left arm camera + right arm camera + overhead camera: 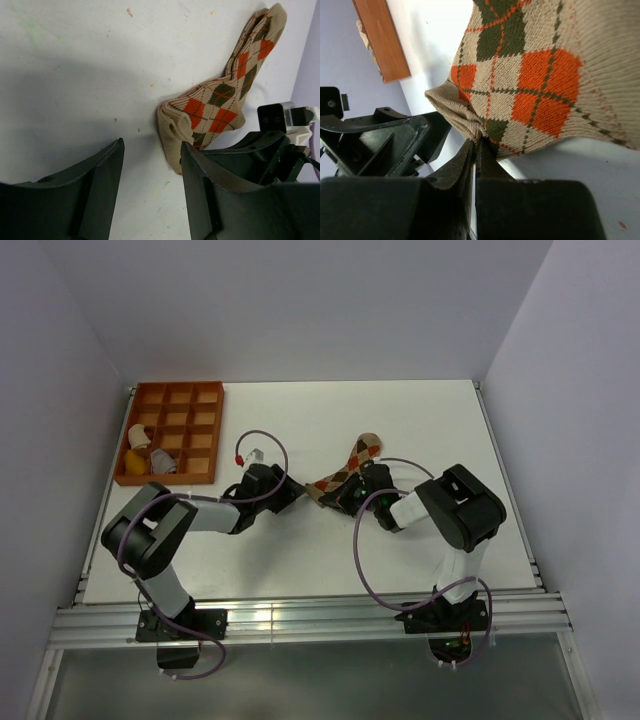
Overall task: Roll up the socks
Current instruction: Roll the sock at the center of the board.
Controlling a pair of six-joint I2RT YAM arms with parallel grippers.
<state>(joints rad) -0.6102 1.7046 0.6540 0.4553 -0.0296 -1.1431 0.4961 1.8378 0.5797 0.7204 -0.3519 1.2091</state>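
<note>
The tan argyle sock lies diagonally mid-table, its near end folded into a thick lump. It also shows in the left wrist view and the right wrist view. My right gripper is shut on the sock's near edge beside the folded end. My left gripper is open and empty, low over the table just left of the folded end, its right finger next to the fabric. I cannot make out the grey-brown sock with the striped cuff.
An orange compartment tray stands at the back left, with a few small bundled items in its left cells; its edge shows in the right wrist view. Grey walls enclose the table. The two grippers sit close together.
</note>
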